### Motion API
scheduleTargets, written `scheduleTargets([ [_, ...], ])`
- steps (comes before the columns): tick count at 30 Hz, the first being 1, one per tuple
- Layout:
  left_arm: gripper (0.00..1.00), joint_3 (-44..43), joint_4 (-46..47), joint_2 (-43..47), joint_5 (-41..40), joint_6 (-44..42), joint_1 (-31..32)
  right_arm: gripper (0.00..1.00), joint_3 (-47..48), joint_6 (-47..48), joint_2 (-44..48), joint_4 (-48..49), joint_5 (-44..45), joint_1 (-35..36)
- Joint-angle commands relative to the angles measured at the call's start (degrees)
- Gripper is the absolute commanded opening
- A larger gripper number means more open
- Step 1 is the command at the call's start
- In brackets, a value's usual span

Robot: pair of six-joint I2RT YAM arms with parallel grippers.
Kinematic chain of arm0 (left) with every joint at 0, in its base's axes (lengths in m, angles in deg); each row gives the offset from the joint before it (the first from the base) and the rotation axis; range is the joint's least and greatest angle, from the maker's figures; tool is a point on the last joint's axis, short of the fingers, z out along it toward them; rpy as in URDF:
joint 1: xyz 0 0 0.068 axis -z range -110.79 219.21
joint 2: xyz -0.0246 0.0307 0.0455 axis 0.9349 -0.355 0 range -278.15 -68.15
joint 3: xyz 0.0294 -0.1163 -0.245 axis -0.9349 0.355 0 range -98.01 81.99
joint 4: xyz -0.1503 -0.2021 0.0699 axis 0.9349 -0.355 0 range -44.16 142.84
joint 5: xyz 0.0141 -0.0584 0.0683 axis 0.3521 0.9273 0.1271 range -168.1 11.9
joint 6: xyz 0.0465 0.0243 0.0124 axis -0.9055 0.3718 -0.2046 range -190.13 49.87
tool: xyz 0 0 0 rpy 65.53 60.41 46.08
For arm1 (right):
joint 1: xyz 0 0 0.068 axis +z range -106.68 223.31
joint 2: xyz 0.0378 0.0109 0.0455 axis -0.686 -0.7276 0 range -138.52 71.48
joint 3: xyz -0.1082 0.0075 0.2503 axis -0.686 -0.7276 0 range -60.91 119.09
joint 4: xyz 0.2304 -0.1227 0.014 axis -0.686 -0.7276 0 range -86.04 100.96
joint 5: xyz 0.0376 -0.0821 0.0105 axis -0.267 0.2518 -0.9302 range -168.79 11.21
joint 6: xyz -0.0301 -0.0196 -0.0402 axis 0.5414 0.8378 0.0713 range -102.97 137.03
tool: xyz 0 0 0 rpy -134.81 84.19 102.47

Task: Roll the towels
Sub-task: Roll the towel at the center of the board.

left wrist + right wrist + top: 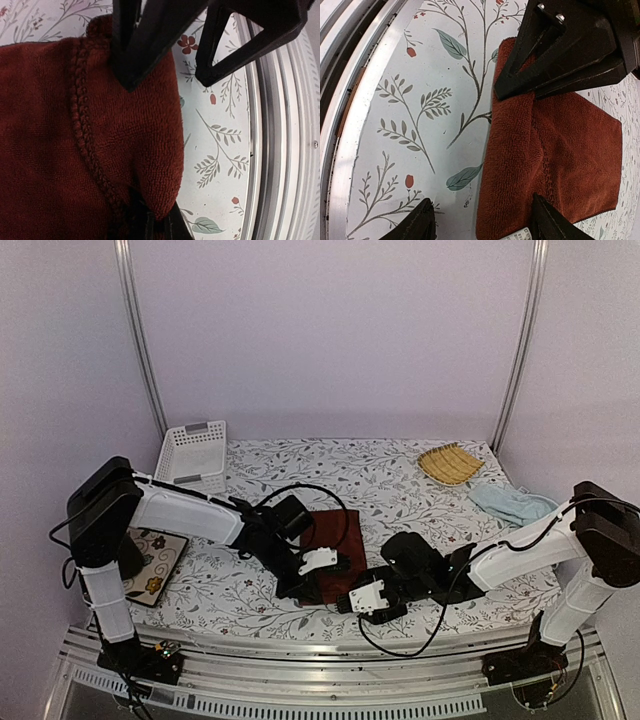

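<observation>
The dark rust-red towel lies on the flowered tablecloth near the front middle, its near edge folded over into a thick roll. My left gripper is shut on that edge, the cloth pinched between its fingertips. My right gripper is open and straddles the same rolled edge: one finger stands over the towel, the other over bare tablecloth. The pale light blue towel lies crumpled at the right, away from both grippers.
A yellow woven mat lies at the back right and a white basket at the back left. A flowered tile sits by the left arm. The table's metal front rail runs close beside the towel.
</observation>
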Motion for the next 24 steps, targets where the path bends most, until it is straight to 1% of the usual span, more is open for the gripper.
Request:
scheduleTargets([
  [1,0.00,-1.21,-1.72,-0.95,4.81,0.37,-1.81,0.66,0.69,-0.95,-1.15,2.32,1.56,1.24],
  [9,0.00,-3.04,-3.30,-2.29,8.25,-0.31,-2.86,0.65,1.66,-1.32,-4.33,6.08,9.44,1.90],
  [12,0.00,-3.36,-3.55,-2.71,8.77,-0.43,-2.89,0.65,2.11,-1.51,-5.60,6.46,9.88,1.89],
  [14,0.00,-3.30,-3.70,-2.75,8.95,-0.54,-2.98,0.63,2.30,-2.01,-6.23,6.60,9.97,1.89],
  [16,0.01,-3.12,-3.84,-2.43,9.13,-0.64,-3.32,0.56,2.60,-2.42,-6.81,6.53,10.40,1.89],
  [19,0.04,-2.82,-3.85,-1.72,9.27,-0.75,-3.91,0.40,3.10,-2.87,-6.58,5.38,9.10,1.89],
  [20,0.05,-2.69,-3.85,-1.50,9.36,-0.75,-4.11,0.36,3.38,-2.88,-6.47,4.64,8.77,1.90],
  [22,0.10,-2.42,-3.85,-0.96,9.13,-0.84,-4.40,0.27,3.76,-3.05,-6.10,3.37,7.64,1.94],
  [24,0.18,-2.37,-4.06,-0.49,8.25,-0.73,-4.56,0.21,4.38,-3.12,-5.89,1.65,5.74,1.87],
])
